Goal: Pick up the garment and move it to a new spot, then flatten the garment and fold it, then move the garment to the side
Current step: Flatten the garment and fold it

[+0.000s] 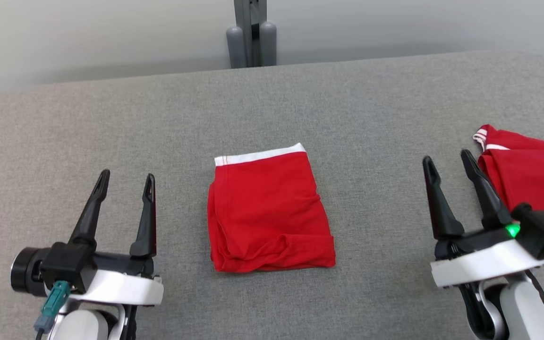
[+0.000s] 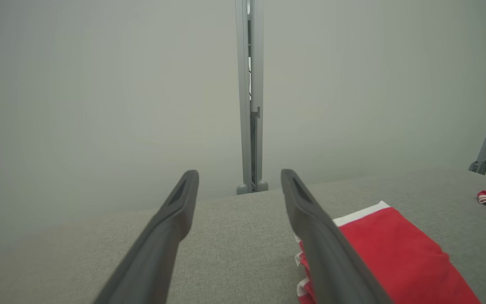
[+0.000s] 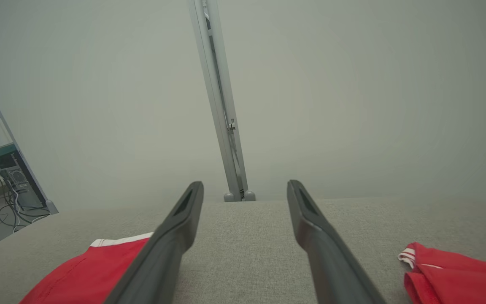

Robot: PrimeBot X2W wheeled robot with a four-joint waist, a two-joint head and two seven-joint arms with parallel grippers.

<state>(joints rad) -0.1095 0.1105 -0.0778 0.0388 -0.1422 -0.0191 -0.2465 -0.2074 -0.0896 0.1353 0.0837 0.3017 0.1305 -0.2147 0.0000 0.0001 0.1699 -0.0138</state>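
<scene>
Near the front-left corner of the grey table (image 1: 347, 94), the left gripper (image 1: 128, 174) hovers with its 2 dark fingers spread wide and nothing between them, tips pointing toward the far edge. The garment (image 1: 267, 212) lies to its right, clear of it, at the middle of the table and closer to the front edge than the far one. It is a pair of red shorts folded into a compact rectangle (white waistband on the far side, a rumpled fold on the near side). Straight beyond it, past the far edge, stands a grey post (image 1: 251, 33). Further right, near the front-right corner, the right gripper (image 1: 446, 157) is also wide open and empty, with the garment well off to its left. A second red garment (image 1: 531, 170) with white stripes lies bunched at the table's right edge, just beside the right gripper's outer finger. Finger and cloth do not touch.
</scene>
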